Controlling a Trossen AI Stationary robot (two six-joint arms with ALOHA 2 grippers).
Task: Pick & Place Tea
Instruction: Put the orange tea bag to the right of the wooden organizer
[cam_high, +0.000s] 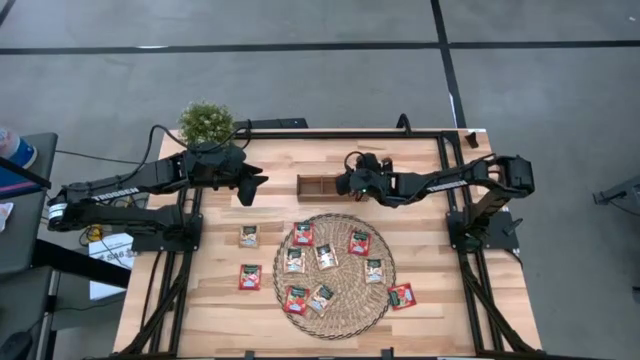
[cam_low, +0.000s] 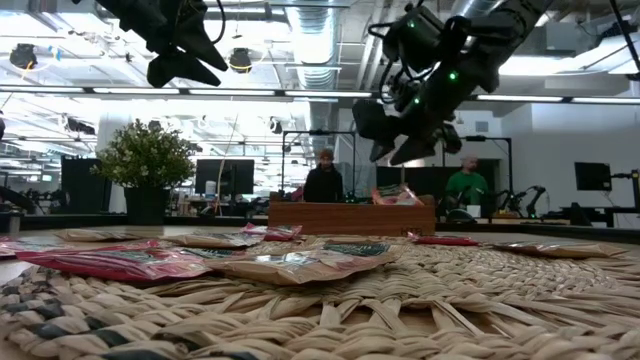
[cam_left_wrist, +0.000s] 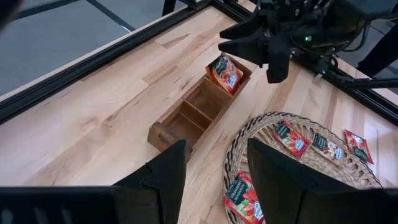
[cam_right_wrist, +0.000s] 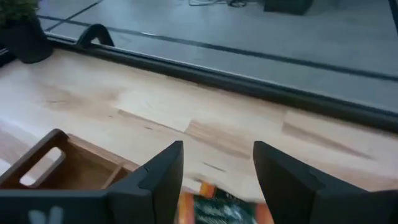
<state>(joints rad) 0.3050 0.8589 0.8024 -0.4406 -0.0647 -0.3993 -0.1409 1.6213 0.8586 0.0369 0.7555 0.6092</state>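
A small brown wooden tray (cam_high: 318, 185) with three compartments lies at the far middle of the table. One red-orange tea sachet (cam_left_wrist: 225, 73) rests tilted in its right-end compartment, leaning on the wall. My right gripper (cam_left_wrist: 255, 53) hovers open just above that sachet, touching nothing. In the right wrist view the sachet (cam_right_wrist: 217, 208) shows below the open fingers. Several more tea sachets lie flat on the round wicker mat (cam_high: 335, 322), such as one (cam_high: 303, 234) at its far side. My left gripper (cam_high: 252, 188) hangs open left of the tray, raised over the table.
Three sachets lie off the mat on the bare wood: two at its left (cam_high: 249, 236) (cam_high: 250, 277) and one at its right (cam_high: 402, 296). A potted plant (cam_high: 206, 122) stands at the far left corner. Black frame rails border the table. People sit in the room beyond.
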